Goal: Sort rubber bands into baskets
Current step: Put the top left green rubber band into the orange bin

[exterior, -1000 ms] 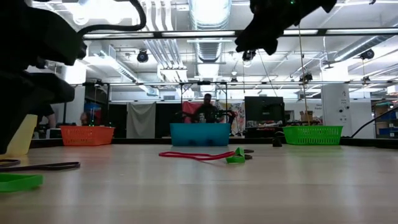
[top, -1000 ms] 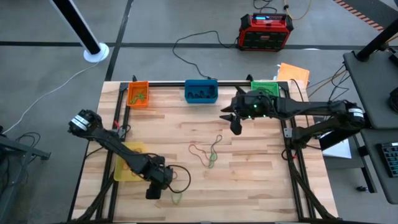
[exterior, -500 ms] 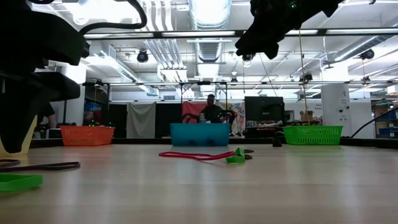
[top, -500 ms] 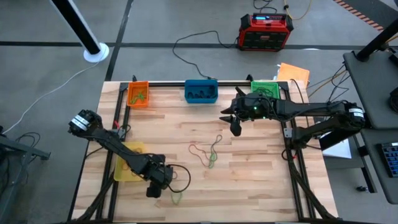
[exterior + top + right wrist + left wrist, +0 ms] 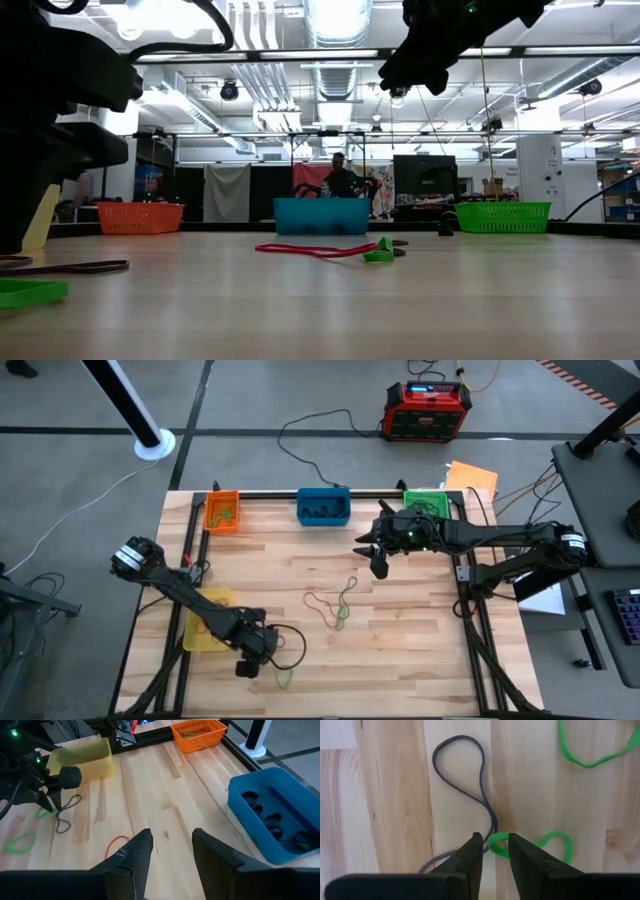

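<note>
Left wrist view: left gripper (image 5: 495, 851) sits low over the pale wooden table (image 5: 390, 810), fingers narrowed around a thin green rubber loop (image 5: 532, 845), with a dark purple-grey rubber loop (image 5: 470, 780) running just beside; whether the pads actually pinch the green band is unclear. High view: this gripper is near the front edge beside the translucent yellow bin (image 5: 205, 622). Right gripper (image 5: 376, 553) hangs above the table near the green bin (image 5: 428, 503), fingers apart, holding nothing. Orange bin (image 5: 222, 511) and blue bin (image 5: 323, 506) line the far edge; red and green bands (image 5: 335, 603) lie mid-table.

Three baskets (image 5: 323, 506) line the counter's (image 5: 400, 640) far edge, a fourth at left, rubber bands (image 5: 336, 603) lying mid-counter
</note>
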Action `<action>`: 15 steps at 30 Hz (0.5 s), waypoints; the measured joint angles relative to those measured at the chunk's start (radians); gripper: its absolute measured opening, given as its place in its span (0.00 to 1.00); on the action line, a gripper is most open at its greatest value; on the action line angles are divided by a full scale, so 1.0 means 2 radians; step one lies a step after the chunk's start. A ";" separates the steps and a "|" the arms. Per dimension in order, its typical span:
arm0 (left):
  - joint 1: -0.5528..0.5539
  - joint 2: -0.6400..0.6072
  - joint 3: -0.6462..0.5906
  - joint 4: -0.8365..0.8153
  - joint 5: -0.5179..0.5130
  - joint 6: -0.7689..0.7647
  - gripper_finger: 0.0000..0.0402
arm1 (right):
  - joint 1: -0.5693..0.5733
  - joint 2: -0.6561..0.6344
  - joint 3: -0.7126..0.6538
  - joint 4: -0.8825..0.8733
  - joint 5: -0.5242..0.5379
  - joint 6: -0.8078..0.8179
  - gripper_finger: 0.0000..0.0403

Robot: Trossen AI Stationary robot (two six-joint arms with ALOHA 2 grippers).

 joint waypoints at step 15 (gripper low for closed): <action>-0.008 0.026 0.001 0.004 0.000 0.002 0.13 | 0.006 0.000 0.000 -0.001 0.000 -0.004 0.34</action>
